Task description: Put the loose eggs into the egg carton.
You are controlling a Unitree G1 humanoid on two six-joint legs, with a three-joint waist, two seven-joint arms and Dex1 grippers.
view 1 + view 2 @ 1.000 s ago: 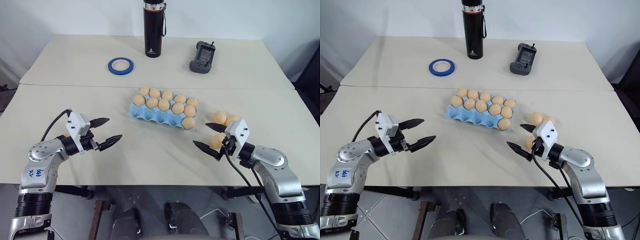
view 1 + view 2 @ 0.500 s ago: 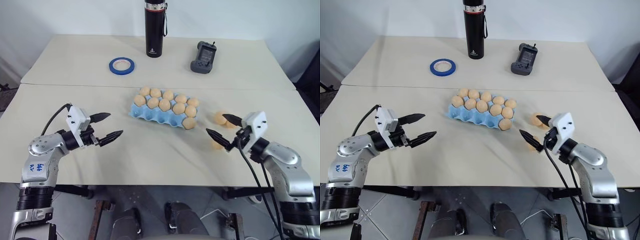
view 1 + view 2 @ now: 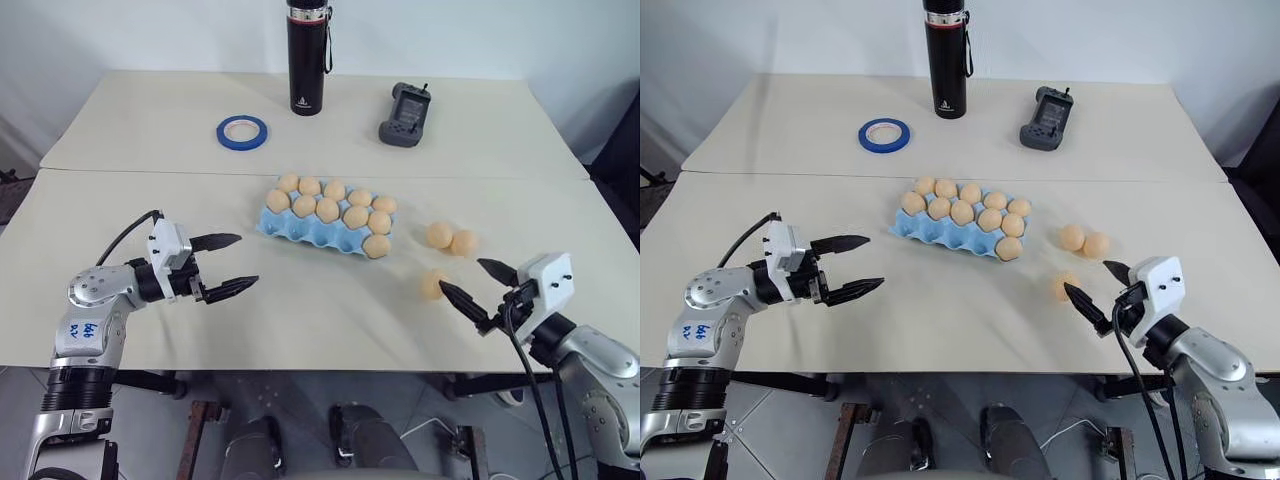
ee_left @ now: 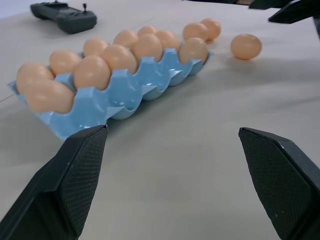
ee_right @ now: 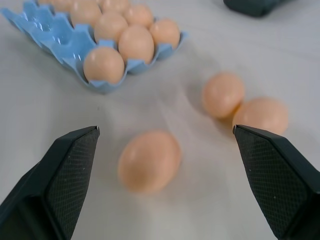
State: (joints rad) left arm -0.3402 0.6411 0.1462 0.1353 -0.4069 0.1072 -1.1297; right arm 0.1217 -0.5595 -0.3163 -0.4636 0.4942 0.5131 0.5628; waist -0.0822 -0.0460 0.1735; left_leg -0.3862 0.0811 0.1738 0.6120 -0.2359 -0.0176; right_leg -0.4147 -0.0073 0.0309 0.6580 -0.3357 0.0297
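Beige tabletop (image 3: 300, 330) before a white wall. Light blue moulded egg carton (image 3: 300, 232) sits mid-table, eleven cups filled, four near-row cups empty. Three smooth tan-orange loose eggs (image 3: 433, 285) lie to its right, two of them touching.

Risk: nearest egg, round and free, could roll if nudged by a fingertip.

Right pincer (image 3: 480, 287): spread wide, empty, just short of that egg. Left pincer (image 3: 229, 265): released, empty.

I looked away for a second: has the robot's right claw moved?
Yes. The right gripper has pulled back from the egg carton, mostly to the right and slightly toward the table's near edge.
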